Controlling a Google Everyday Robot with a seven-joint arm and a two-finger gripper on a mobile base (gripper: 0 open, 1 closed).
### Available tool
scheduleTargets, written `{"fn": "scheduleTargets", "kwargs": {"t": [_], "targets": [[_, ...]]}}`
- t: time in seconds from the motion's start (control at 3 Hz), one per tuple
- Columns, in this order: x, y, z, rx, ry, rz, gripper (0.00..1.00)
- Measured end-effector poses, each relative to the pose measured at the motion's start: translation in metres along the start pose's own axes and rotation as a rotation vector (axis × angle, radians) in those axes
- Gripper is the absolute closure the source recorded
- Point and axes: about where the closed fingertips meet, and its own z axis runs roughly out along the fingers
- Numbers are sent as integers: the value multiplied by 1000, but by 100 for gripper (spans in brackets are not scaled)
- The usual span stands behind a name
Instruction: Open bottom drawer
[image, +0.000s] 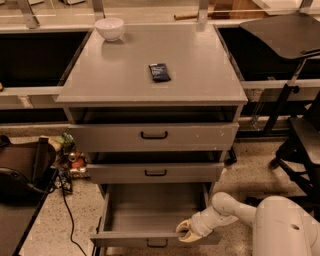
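Note:
The bottom drawer (150, 215) of the grey cabinet is pulled far out, its empty inside showing; its narrow front (125, 239) with a small black loop handle (157, 243) lies at the lower edge of the camera view. My gripper (183, 231) sits at the top rim of the drawer front, right of the handle, on the end of my white arm (235, 210) that comes in from the lower right. The medium drawer (155, 172) and the wide top drawer (153, 135) above stand slightly out.
A white bowl (109, 28) and a dark packet (159, 72) lie on the cabinet top (200, 70). A dark bag (22, 167) and small clutter sit on the floor at left. A black chair (300, 135) stands at right.

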Motion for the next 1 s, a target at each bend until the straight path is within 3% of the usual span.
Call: {"fn": "scheduleTargets", "kwargs": {"t": [0.67, 1.0], "targets": [[0, 0, 0, 0, 0, 0, 57], [-2, 2, -10, 11, -22, -30, 34]]}}
